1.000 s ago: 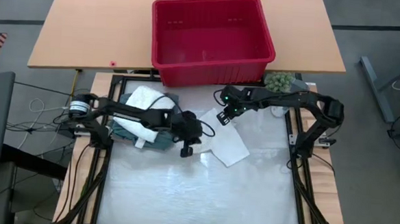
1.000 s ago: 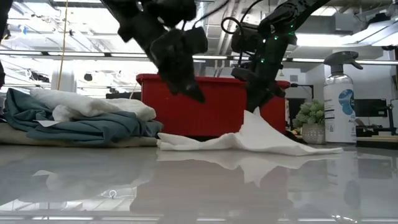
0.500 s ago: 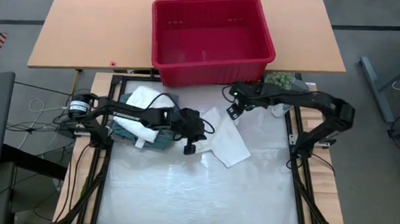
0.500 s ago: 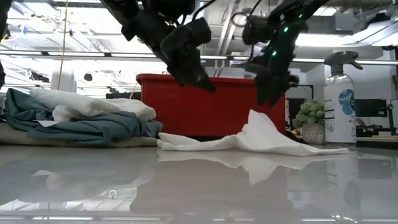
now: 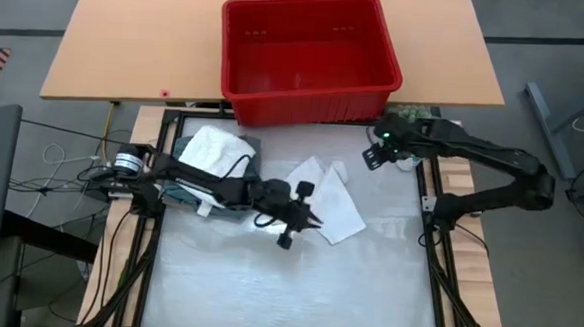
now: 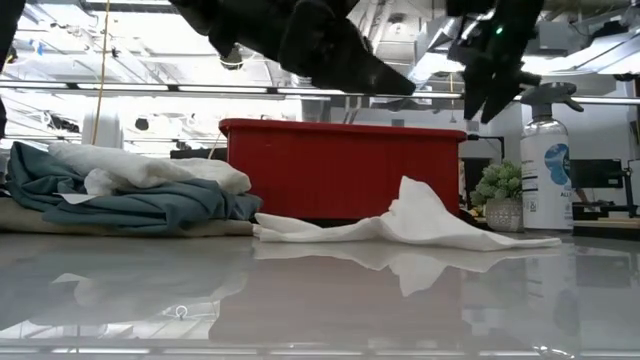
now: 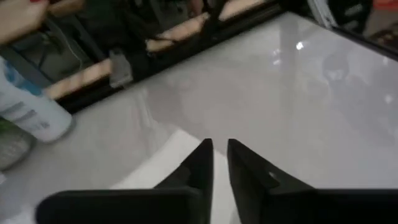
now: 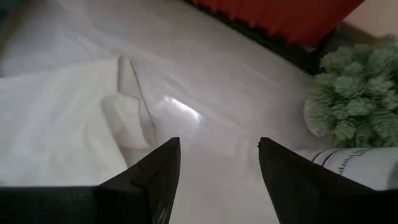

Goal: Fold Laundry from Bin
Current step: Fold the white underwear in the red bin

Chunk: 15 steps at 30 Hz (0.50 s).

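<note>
The white garment (image 5: 322, 197) is spread flat on the table just in front of the red bin (image 5: 311, 52), with one crumpled fold raised at its right side in the low view. It is judged to be light, limp and likely to slide on the glossy table (image 5: 296, 284), so a hold is best taken at a corner or along a free edge. The left gripper (image 5: 300, 217) is poised over the garment's near edge, its fingers nearly together and nothing held. The right gripper (image 5: 375, 154) is raised near the table's far right corner, jaws spread and empty. Folded white and teal laundry (image 5: 210, 164) is stacked at the far left. The bin appears emptied, though its near inner wall is hidden.
</note>
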### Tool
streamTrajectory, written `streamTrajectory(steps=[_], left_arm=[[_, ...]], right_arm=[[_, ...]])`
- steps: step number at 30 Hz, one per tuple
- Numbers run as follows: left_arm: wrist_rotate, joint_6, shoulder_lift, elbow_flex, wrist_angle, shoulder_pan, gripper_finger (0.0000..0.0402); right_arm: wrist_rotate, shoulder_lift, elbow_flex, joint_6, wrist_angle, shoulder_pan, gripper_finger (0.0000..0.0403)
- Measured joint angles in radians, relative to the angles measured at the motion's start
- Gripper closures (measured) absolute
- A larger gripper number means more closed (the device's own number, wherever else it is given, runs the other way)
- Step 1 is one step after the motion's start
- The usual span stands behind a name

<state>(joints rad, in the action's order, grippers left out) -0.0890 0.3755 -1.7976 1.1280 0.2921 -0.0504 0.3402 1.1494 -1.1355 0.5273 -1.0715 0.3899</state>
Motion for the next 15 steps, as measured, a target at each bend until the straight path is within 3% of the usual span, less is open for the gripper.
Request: streamTrajectory(steps=[7, 15], left_arm=[[-0.089, 0.009, -0.193, 0.130, -0.007, -0.012, 0.0280], [0.062, 0.025, -0.408, 0.347, -0.126, -0.072, 0.0212]], right_arm=[[0.000, -0.106, 0.000, 0.007, -0.001, -0.031, 0.0163], [0.004, -0.132, 0.000, 0.023, -0.070, -0.107, 0.0163]])
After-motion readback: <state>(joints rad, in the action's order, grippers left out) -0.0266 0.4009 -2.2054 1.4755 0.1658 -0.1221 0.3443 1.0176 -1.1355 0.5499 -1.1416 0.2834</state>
